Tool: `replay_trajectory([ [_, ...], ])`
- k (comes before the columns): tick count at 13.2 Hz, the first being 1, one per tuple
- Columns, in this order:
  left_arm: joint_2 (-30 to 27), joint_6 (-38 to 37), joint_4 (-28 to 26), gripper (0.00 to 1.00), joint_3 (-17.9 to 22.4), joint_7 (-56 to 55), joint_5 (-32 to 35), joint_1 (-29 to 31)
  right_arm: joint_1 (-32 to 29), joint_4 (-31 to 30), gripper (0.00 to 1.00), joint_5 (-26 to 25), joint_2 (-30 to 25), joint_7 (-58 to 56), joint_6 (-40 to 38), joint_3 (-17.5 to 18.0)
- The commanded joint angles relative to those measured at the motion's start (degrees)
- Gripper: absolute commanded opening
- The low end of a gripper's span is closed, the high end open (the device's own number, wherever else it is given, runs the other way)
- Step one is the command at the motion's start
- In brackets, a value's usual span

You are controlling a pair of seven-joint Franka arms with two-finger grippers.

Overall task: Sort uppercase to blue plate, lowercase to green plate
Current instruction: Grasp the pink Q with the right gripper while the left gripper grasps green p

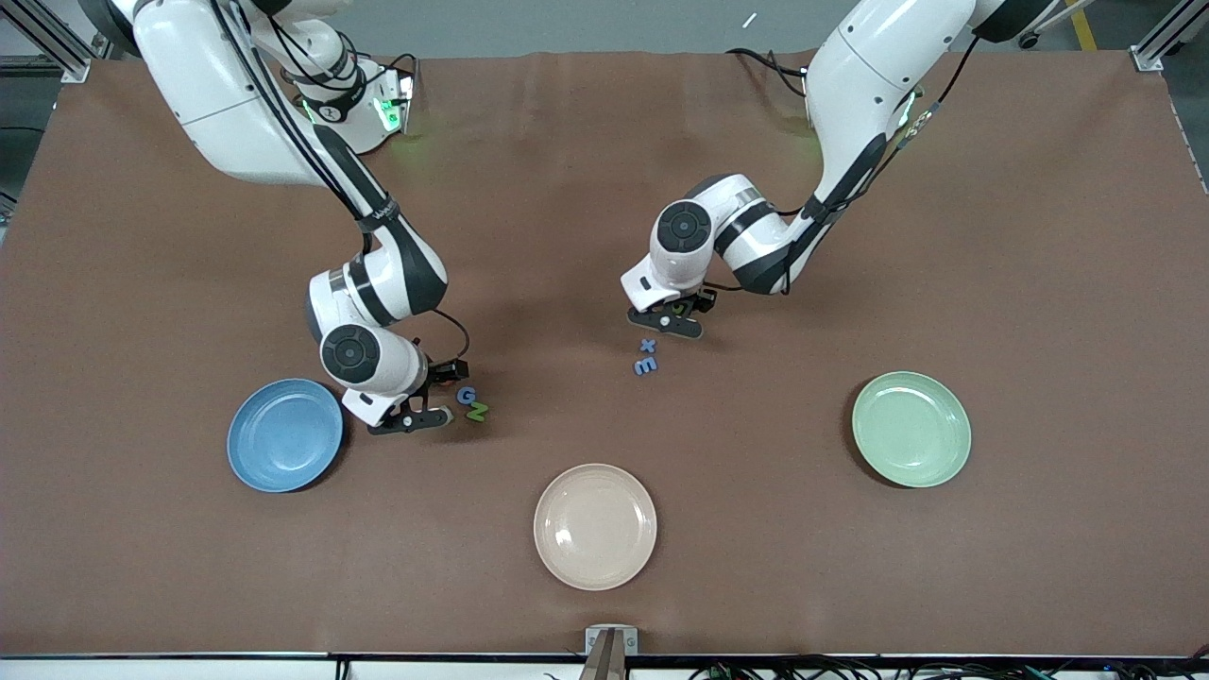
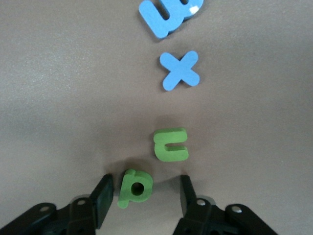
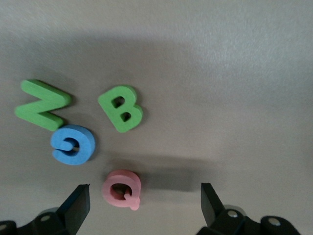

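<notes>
Reaching down from the base at the top of the front view, elbow bent, with the right gripper (image 1: 413,416) hanging low over the table beside the blue plate (image 1: 284,435). Jaws standing wide apart, pointing down over the capitals. Framing the pink Q (image 3: 121,188) between the open fingers (image 3: 77,204) in the right wrist view, touching neither one. Lying flat just past it: the blue G (image 3: 72,144), touching the green N (image 3: 41,104), and the green B (image 3: 121,108) beside them, a little apart. Showing only the G (image 1: 465,395) and N (image 1: 478,411) in the front view, beside the gripper toward the table's middle.

Folding the left arm low over the table's middle, wrist turned down, with the left gripper (image 1: 672,320) just above the small letters. Jaws apart, straddling the green a (image 2: 135,187), which is sitting close to one finger (image 2: 102,198); cannot tell whether touching. Lying just past the a: the green u (image 2: 170,144), then the blue x (image 2: 180,70), then the blue m (image 2: 169,14), in a loose row. Showing the x (image 1: 648,345) and m (image 1: 646,365) nearer the front camera than the gripper.

Holding nothing: blue plate at the right arm's end, green plate (image 1: 911,429) toward the left arm's end, cream plate (image 1: 595,526) between them and nearest the camera.
</notes>
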Motion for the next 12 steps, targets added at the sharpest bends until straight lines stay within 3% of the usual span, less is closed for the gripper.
replay_trajectory([
  [1, -0.34, -0.33, -0.70, 0.18, -0.66, 0.84, 0.45, 0.77, 0.05, -1.11, 0.95, -0.86, -1.18, 1.15, 0.57, 0.63],
  [2, -0.61, -1.38, -0.79, 0.02, -0.66, 0.06, 0.36, 0.86, -0.04, -1.19, 0.91, -0.86, -1.10, 1.24, 0.83, 0.63],
  [4, -1.49, -4.10, -0.26, 0.00, -0.57, 0.31, 0.36, 1.12, 0.05, -1.37, 0.85, -0.86, -0.66, 1.24, 1.01, 0.63],
  [8, -8.16, -10.52, 2.62, 0.01, -0.66, 4.34, 0.45, 9.27, 0.14, -1.46, 0.73, -0.68, -0.22, 1.24, 1.01, 0.72],
  [10, -8.43, -12.20, 4.74, 0.01, -0.57, 5.06, 0.63, 13.50, 0.14, -1.46, 0.73, -0.68, -0.04, 1.24, 1.01, 0.72],
  [12, -7.82, -12.29, 6.76, 0.01, -0.22, 5.41, 1.24, 18.31, 0.14, -1.46, 0.63, -0.59, -0.04, 1.24, 1.01, 0.72],
])
